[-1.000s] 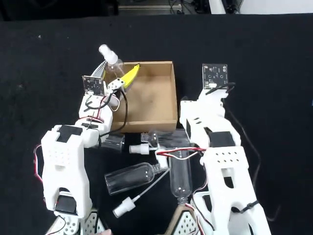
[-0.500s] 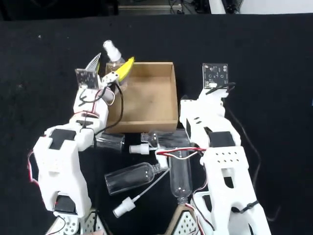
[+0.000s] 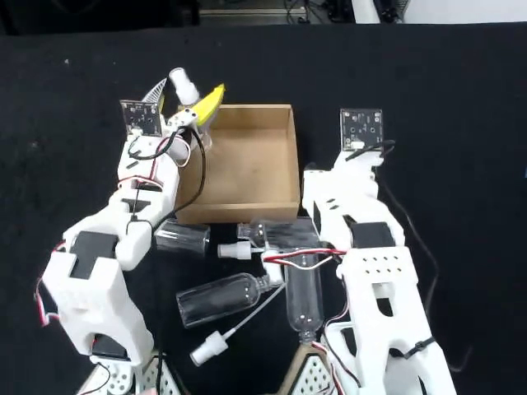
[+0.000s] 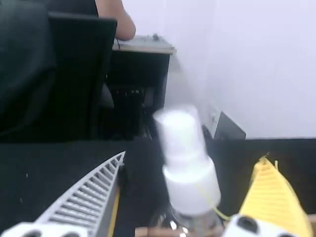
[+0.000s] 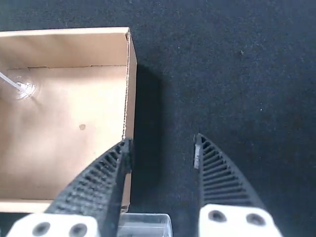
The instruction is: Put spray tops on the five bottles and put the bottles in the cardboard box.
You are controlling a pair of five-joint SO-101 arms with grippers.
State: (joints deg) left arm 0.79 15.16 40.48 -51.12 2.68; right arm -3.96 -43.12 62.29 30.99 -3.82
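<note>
left side: the left gripper (image 3: 193, 85) stands over the 10 o'clock corner of the cardboard box (image 3: 251, 164). its grey finger and its yellow finger (image 4: 269, 190) are wide open with a clear bottle (image 3: 189, 100) between them. the bottle carries a white spray top (image 4: 185, 158), which points towards 11 o'clock, away from the box. in the right wrist view a clear round base with a thin tube (image 5: 20, 88) shows low inside the box near that corner; whether it touches the floor cannot be told.

centre: the box sits open-topped on the black table (image 3: 445, 99). at its 6 o'clock side lie the loose parts. a short bottle (image 3: 183, 239) lies just beside the near wall. an uncapped bottle (image 3: 221, 299) lies on its side with its neck towards 2 o'clock. another bottle (image 3: 304, 295) lies with its neck towards 6 o'clock. a loose spray top (image 3: 237, 250) lies between the box and the bottles. a second spray top with a long tube (image 3: 207, 349) lies at 6 o'clock from them.

right side: the right gripper (image 5: 162, 142) hangs over the table at the 3 o'clock wall of the box. its two dark fingers are partly open with nothing between them.
</note>
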